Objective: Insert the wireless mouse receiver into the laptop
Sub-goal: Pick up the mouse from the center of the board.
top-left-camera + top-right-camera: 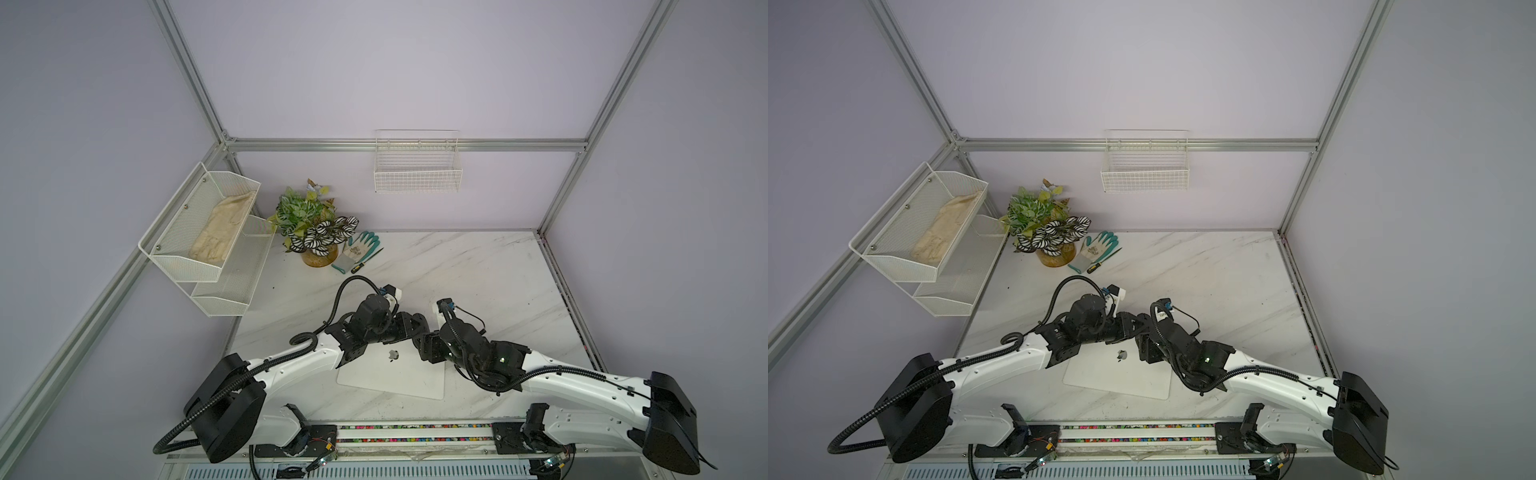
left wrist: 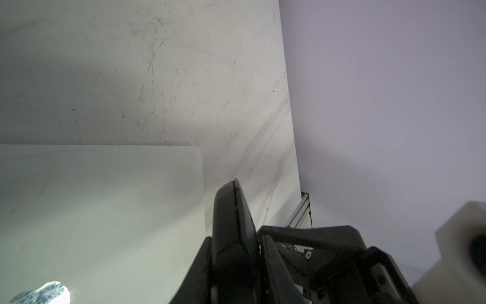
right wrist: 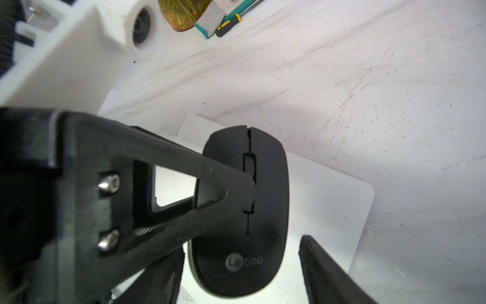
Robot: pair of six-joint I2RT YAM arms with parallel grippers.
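Observation:
The silver laptop (image 1: 390, 378) (image 1: 1117, 378) lies shut at the table's middle, logo up. Both arms meet over its far edge. My left gripper (image 2: 235, 237) is shut on the black oval mouse (image 2: 232, 218), seen edge-on between its fingers. In the right wrist view the mouse (image 3: 244, 237) sits over the laptop lid (image 3: 323, 200), with a left finger (image 3: 184, 168) lying across its scroll wheel. My right gripper (image 3: 242, 252) is open, its fingers on either side of the mouse's logo end with a gap showing. The wireless mouse receiver is hidden.
A potted plant (image 1: 309, 232), a green-and-white glove (image 1: 361, 247) and a screwdriver (image 1: 365, 262) lie at the back left. A mesh shelf (image 1: 208, 232) hangs on the left wall and a wire basket (image 1: 417, 166) on the back wall.

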